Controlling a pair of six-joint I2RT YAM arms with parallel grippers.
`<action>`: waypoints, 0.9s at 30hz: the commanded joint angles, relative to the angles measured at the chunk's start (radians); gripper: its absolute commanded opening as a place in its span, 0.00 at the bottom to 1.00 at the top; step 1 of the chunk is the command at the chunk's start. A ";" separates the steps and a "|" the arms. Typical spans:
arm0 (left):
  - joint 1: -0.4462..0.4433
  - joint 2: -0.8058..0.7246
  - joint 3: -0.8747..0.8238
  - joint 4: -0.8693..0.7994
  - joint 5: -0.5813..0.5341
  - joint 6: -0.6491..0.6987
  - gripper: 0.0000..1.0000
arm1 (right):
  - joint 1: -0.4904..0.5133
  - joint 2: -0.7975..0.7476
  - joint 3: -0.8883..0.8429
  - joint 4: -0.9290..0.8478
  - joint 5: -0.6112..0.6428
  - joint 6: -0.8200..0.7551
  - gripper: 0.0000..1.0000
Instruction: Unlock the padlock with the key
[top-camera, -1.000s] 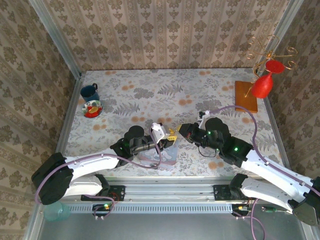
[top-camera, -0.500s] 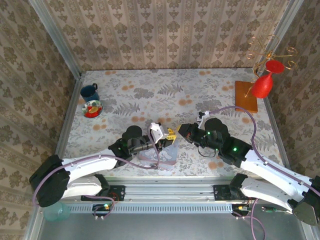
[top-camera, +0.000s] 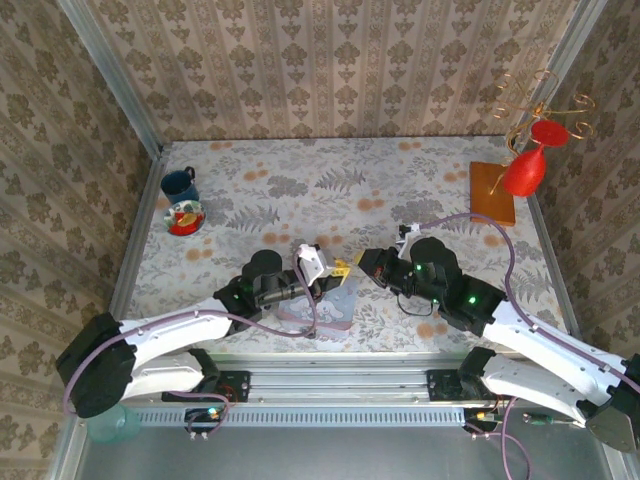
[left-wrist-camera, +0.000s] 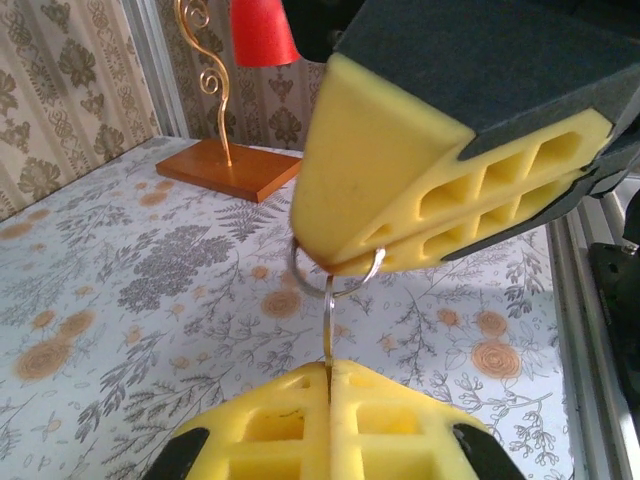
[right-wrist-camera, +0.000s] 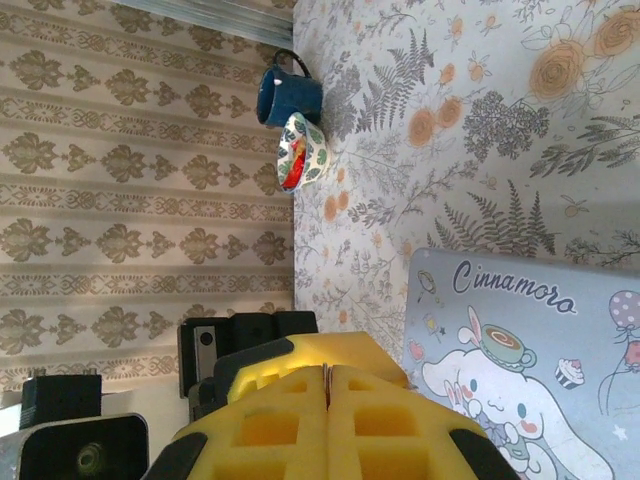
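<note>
Edge-on in the left wrist view, the key (left-wrist-camera: 328, 322) is a thin metal sliver hanging from a wire ring (left-wrist-camera: 301, 276). My left gripper (left-wrist-camera: 329, 368) is shut on the key's lower end. My right gripper (left-wrist-camera: 335, 264) comes in from above, shut on the ring. In the right wrist view my right gripper (right-wrist-camera: 327, 372) pinches a thin metal edge (right-wrist-camera: 326, 376), with the left gripper's fingers (right-wrist-camera: 340, 346) right behind it. From above, the left gripper (top-camera: 338, 268) and right gripper (top-camera: 356, 264) meet tip to tip above the table. The padlock is hidden.
A pastel cartoon tin box (top-camera: 330, 306) lies flat just below the grippers, also the tin box (right-wrist-camera: 530, 340). A blue mug (top-camera: 180, 184) and a small bowl (top-camera: 184, 217) stand at far left. A gold wire stand on a wooden base (top-camera: 492, 190) with a red cone stands at far right.
My left gripper's fingers have closed onto the key and shifted slightly left. The right gripper has stayed shut in place.
</note>
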 joint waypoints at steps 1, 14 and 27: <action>0.021 -0.032 0.050 -0.084 0.003 0.016 0.00 | -0.022 -0.027 -0.013 -0.032 0.052 -0.062 0.02; 0.023 -0.026 0.162 -0.325 -0.018 0.084 0.00 | -0.057 -0.043 0.029 -0.124 0.036 -0.315 0.43; 0.015 0.003 0.311 -0.636 0.020 0.176 0.00 | -0.059 -0.213 -0.216 0.076 -0.218 -1.102 0.64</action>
